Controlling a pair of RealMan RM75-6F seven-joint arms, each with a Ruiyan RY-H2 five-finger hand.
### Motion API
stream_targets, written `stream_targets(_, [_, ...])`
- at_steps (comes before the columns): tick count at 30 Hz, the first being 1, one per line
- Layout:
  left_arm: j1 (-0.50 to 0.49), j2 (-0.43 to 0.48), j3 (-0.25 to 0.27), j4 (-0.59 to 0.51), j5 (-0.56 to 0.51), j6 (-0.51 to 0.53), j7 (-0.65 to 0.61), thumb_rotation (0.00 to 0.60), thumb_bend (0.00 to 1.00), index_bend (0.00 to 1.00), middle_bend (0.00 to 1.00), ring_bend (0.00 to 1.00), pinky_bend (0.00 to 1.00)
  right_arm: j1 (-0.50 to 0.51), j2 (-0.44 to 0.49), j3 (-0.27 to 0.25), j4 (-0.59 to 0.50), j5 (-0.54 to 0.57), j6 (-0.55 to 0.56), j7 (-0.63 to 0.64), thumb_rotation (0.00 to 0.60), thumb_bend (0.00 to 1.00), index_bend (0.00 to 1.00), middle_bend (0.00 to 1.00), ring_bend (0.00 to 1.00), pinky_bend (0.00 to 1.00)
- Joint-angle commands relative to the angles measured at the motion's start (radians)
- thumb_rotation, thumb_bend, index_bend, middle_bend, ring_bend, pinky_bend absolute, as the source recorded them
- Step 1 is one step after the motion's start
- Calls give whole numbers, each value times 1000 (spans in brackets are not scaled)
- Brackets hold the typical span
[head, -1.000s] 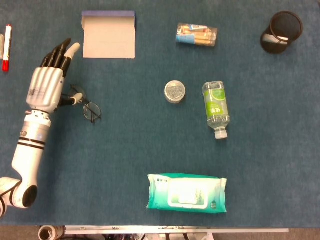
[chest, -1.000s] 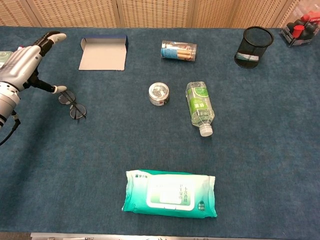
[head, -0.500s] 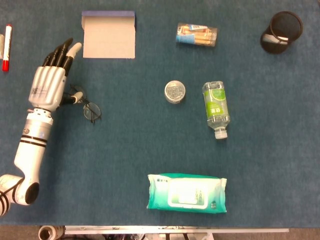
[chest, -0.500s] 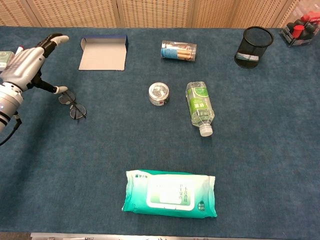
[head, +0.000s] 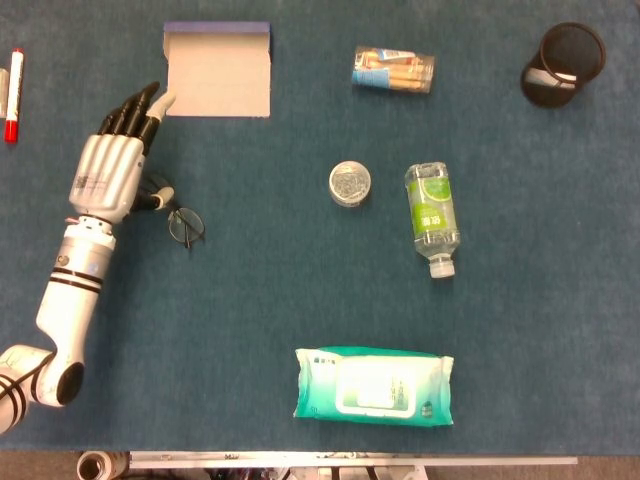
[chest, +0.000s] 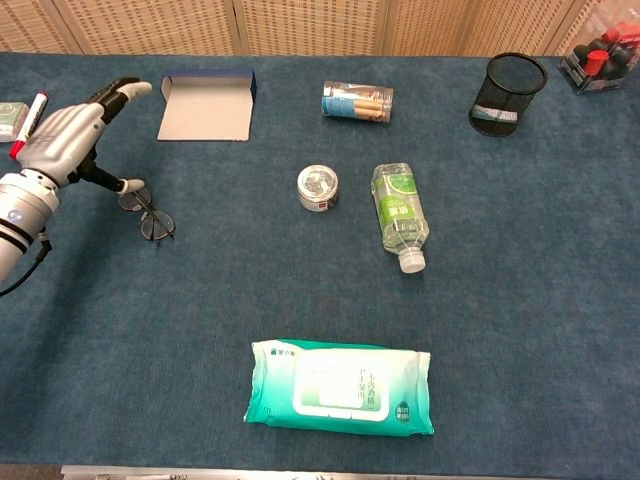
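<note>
Nearest the robot, the wet-wipe pack (head: 373, 386) lies flat by the front edge of the bench (head: 250, 300), with a broad bare stretch of blue cloth beyond it. Further in, the left robot hand (head: 108, 172) hovers with fingers spread and nothing gripped, its thumb touching the glasses (head: 178, 215), which still lie on the cloth, so I judge the pickup not yet done. Farther off, the open box (head: 218, 70) sits close ahead of the fingertips, leaving little room that way; the right robot hand is out of sight.

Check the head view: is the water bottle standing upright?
No, the water bottle lies on its side on the table, cap end toward the near edge.
</note>
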Motion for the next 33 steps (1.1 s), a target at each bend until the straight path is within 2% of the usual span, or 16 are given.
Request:
stream_targets(1, [-4,-7,4,12,2,-9,-4,600,0,0,22,69,138,-1,1,0,0,0,1,1,600,408,566,466,335,305])
stream_targets(26, [-33,-74,26,110,12,-58,-34,600,0,0,22,69,138,-3,3,-2,-3,-7,6,6,600,408,566,466,335,305])
stream_targets(33, [-27,-58,26,84,19,-37,-49,600,0,0,22,69,138,0,2,-1,-1,-3,-1,7,600,409,566,466,335,305])
